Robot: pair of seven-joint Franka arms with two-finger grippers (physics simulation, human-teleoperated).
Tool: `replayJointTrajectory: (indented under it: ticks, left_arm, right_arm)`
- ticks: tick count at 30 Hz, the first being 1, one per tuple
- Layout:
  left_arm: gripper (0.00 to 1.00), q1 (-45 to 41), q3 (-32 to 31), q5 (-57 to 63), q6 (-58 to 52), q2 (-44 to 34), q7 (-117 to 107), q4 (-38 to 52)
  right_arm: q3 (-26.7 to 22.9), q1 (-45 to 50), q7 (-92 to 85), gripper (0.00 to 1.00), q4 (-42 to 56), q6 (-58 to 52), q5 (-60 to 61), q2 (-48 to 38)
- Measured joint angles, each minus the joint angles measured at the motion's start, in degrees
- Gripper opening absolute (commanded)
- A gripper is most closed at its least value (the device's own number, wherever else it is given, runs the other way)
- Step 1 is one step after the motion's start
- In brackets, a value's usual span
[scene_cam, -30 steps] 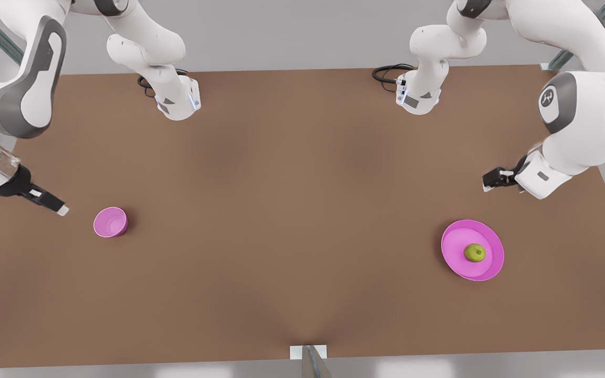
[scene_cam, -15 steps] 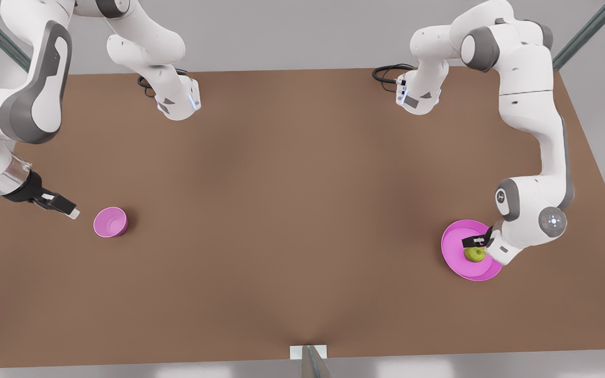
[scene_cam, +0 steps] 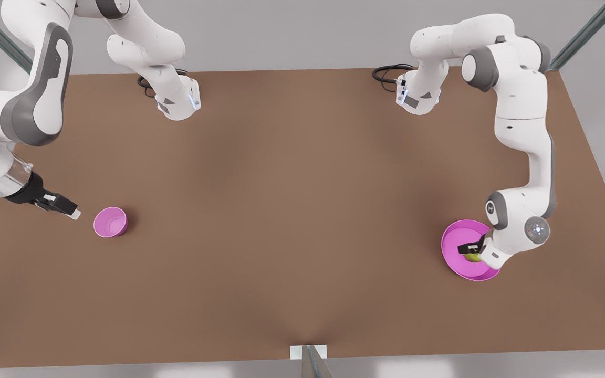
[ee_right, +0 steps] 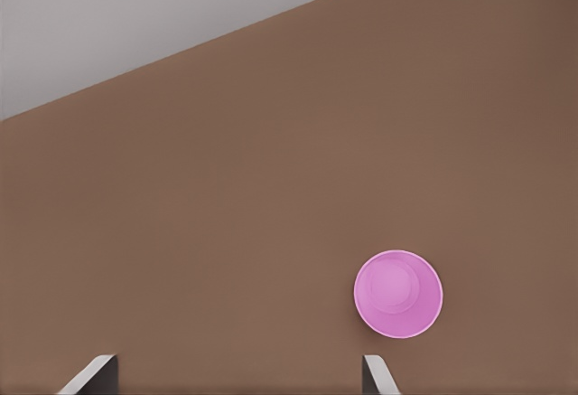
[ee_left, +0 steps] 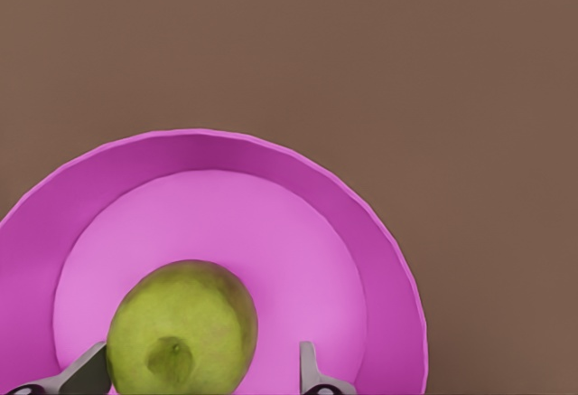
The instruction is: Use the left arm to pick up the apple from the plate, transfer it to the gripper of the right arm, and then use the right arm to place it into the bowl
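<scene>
Green apple (ee_left: 183,327) sits between the open left pincer (ee_left: 200,370) fingers.

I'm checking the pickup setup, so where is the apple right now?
The apple sits on the plate at the front view's right, near the table's front edge, between the open fingers of the left gripper.

no readable text, labels, brands or numbers anywhere
</scene>
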Motion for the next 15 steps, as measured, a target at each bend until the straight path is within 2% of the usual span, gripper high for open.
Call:
replayJointTrajectory:
  ticks: [5,11,15]
  left_arm:
    - [1.0,0.0,0.0,0.06,1.15,1.08,0.35,0.0]
    - [0.99,0.07,0.0,0.07,2.11,1.95,0.67,0.0]
    - [0.86,0.08,0.0,0.07,2.73,2.29,0.83,0.03]
  right_arm:
    - [0.03,-0.11,-0.31,1.0,0.13,-0.19,-0.01,-0.1]
    - [0.36,0.18,-1.69,1.0,2.92,-5.87,-1.44,-0.52]
    - [0.36,0.09,-2.62,1.0,3.03,-7.84,-1.66,-0.25]
